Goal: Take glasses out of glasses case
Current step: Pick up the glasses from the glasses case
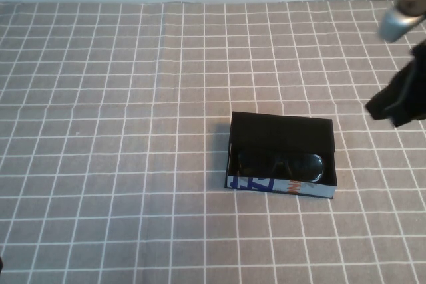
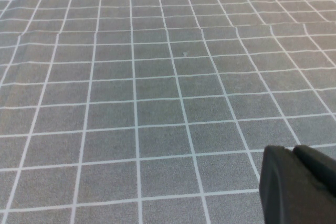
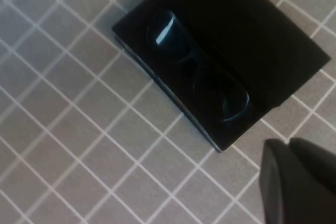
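The glasses (image 1: 282, 163) lie inside the open glasses case (image 1: 282, 159), lenses up, filling it from end to end, near the middle of a tabletop (image 1: 106, 131) covered in a grey cloth with a white grid. The case's black flap is folded back flat on the far side; its white front wall, printed in blue and orange, faces the robot.

Seen from the right wrist, the glasses (image 3: 199, 69) are a dark frame against the black lining of the case (image 3: 273, 45), with light catching one lens. Nothing touches them.

The right claw (image 1: 394, 106) hangs above the tabletop, well off to the right of the case and somewhat beyond it. A dark part of it shows at the corner of its own wrist view, and it is pressed together.

The left claw (image 2: 299, 184) appears only as a dark tip in its wrist view, over bare cloth, with no case in sight; it is pressed together too.

The work appears to stand at the approach: the case is already open and the glasses not yet gripped. The next move probably calls for the right claw to travel in over the case and descend with fingers spread, to pinch the frame without pushing the light box along the cloth.
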